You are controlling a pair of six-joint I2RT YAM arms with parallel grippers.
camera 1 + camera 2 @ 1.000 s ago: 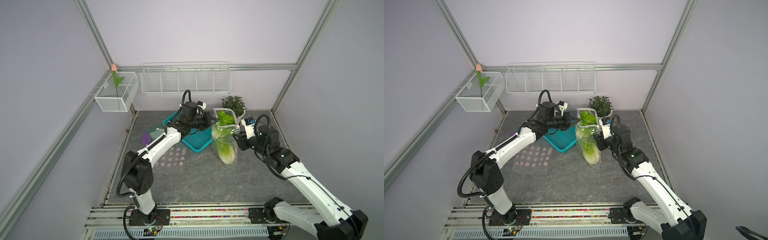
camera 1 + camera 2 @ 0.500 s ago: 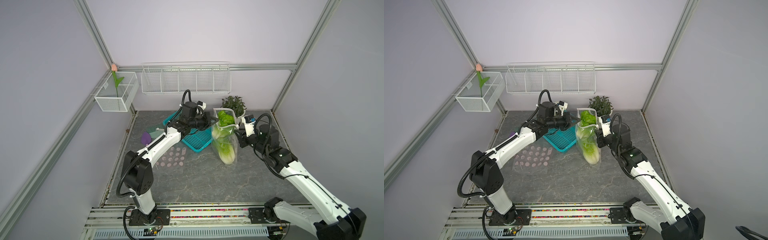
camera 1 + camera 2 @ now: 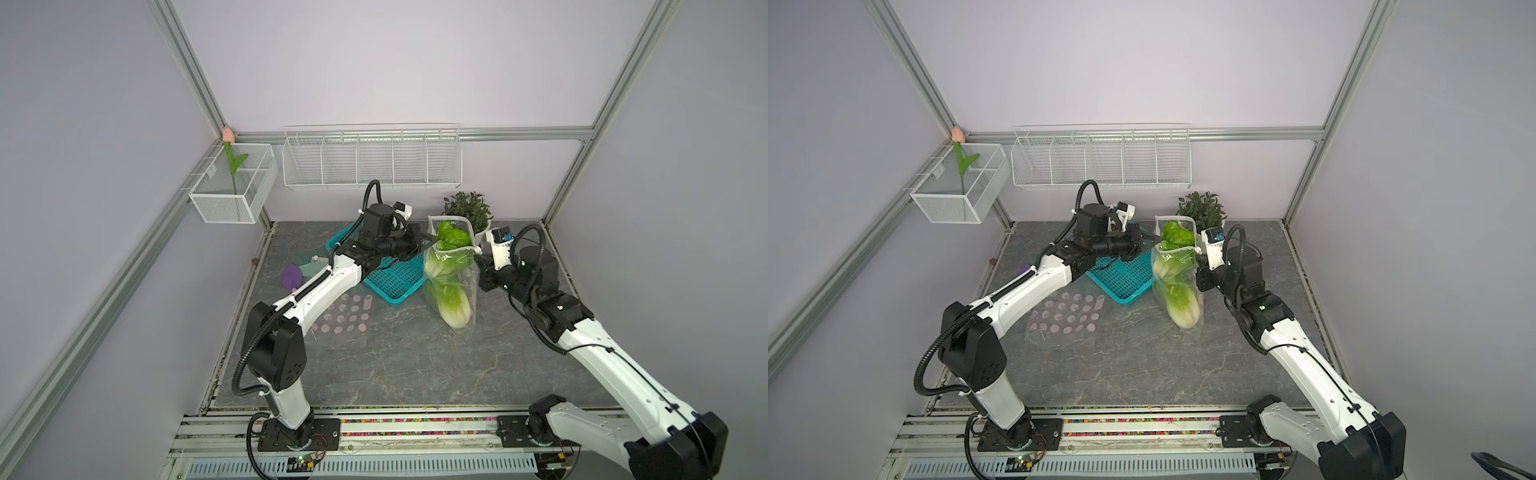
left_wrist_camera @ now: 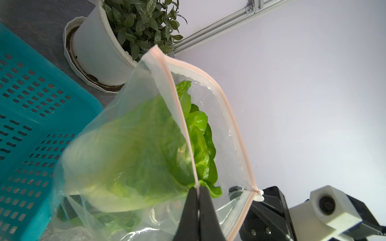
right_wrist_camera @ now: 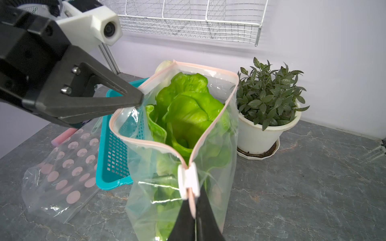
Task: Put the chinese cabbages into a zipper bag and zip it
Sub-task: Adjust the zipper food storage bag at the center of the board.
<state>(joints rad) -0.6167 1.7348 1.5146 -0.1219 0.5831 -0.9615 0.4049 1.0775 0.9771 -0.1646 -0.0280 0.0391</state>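
the right gripper (image 5: 193, 210) is clamped on the zip end of the bag (image 5: 217, 177) just behind the slider (image 5: 188, 179), the left gripper (image 5: 139, 101) pinches the rim — the cabbages (image 5: 188, 112) stand inside with leaves up in the open mouth, so a leaf may jam the zip, or a pull may tip the bag.

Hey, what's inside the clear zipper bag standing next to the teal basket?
The zipper bag holds chinese cabbages, leafy tops at its open mouth, one whitish base low down. Overlapping leaves hide how many heads there are.
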